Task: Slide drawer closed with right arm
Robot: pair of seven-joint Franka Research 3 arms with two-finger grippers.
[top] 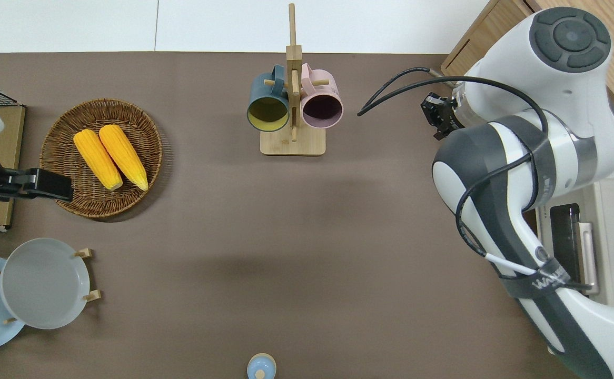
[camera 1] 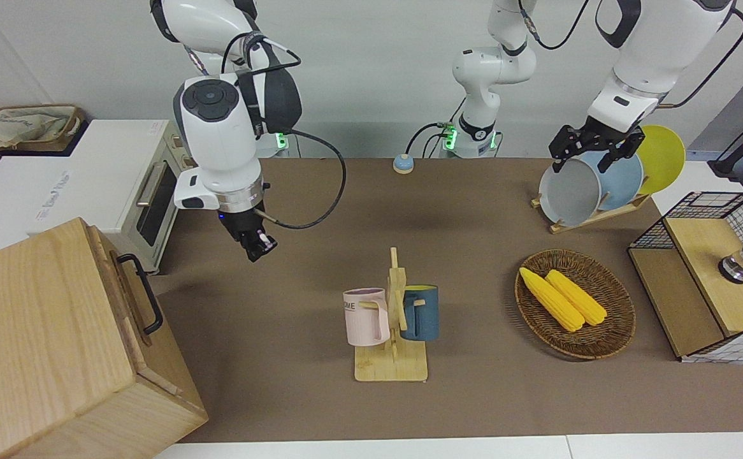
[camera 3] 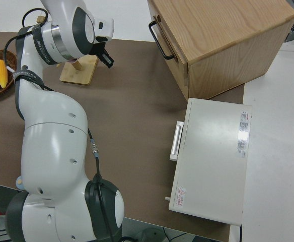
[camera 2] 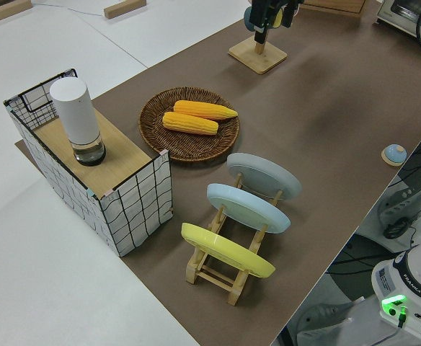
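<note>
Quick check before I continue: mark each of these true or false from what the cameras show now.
1. The right gripper grips the drawer handle. False: it hangs in the air, apart from the handle.
2. The drawer sticks out slightly from the cabinet. True.
3. Two corn cobs lie in the wicker basket. True.
4. Both mugs stand on the table. False: the pink mug and the blue mug hang on a wooden rack.
5. The left arm is parked. True.
</note>
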